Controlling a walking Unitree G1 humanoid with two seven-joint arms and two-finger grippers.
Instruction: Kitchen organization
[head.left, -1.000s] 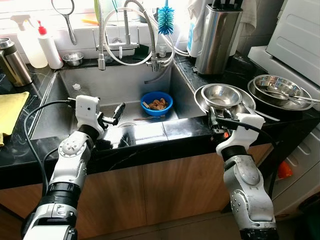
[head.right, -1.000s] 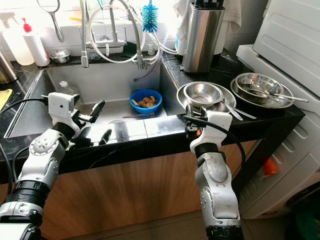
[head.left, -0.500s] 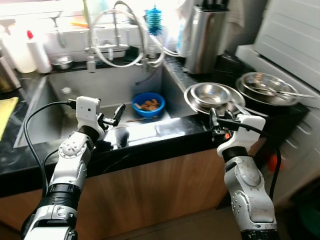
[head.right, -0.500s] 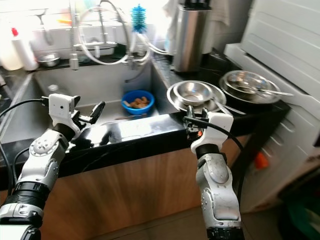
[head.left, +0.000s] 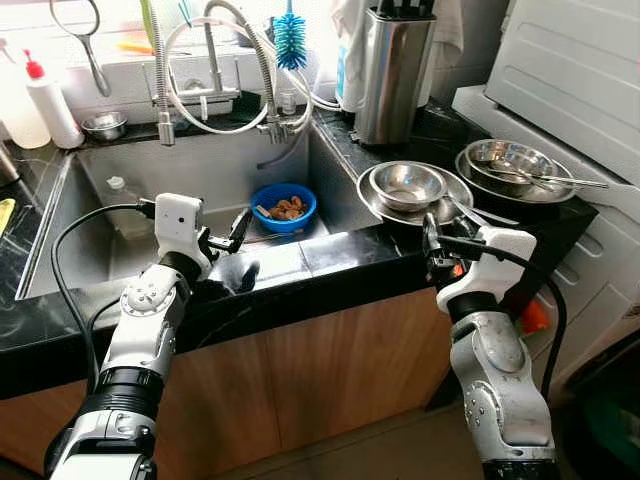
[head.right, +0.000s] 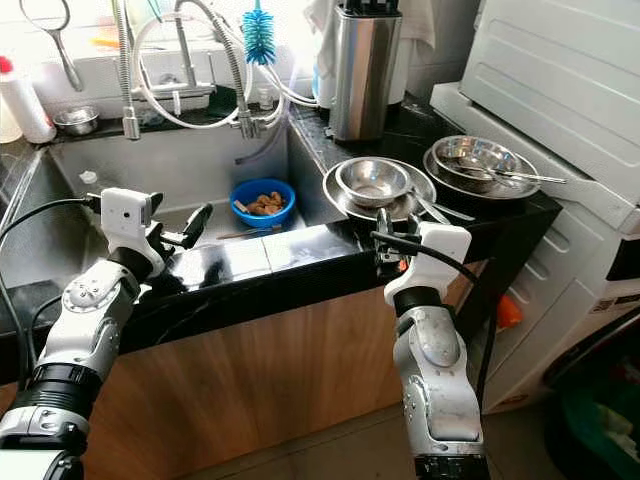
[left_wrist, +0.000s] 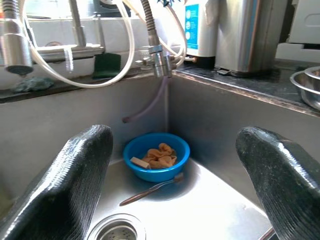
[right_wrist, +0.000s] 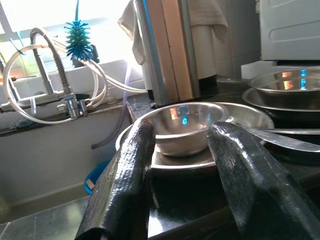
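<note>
Worktop: glossy black stone counter (head.left: 330, 255) w/ a recessed stainless steel sink (head.left: 95, 200), over brown wood cabinet fronts (head.left: 330, 370). A white appliance (head.left: 570, 70) stands at frame right.

Upper centre: chrome spring-hose faucet (head.left: 210, 60) and a blue bristle bottle brush (head.left: 290, 35). Upper left: white squeeze bottle w/ red cap (head.left: 45, 100). Right of the faucet: tall brushed-steel knife block (head.left: 390, 75). No brand or label text can be read; a white container w/ blue print (left_wrist: 196, 30) behind the faucet is too small to read.

Task items:
- Small blue plastic bowl holding brown scraps (head.left: 284, 207): in sink, back-right corner. A dark-handled utensil (left_wrist: 150, 190) lies just in front of it.
- Nested stainless steel bowls on a round steel plate (head.left: 405, 188): on counter, centre right.
- Second stack of steel bowls w/ cutlery (head.left: 510, 170): further right, near appliance.

Left gripper (head.left: 240, 250): over sink front edge, fingers spread wide, holding nothing. Right gripper (head.left: 432, 250): at counter front edge just before the nested bowls, fingers apart, holding nothing.
</note>
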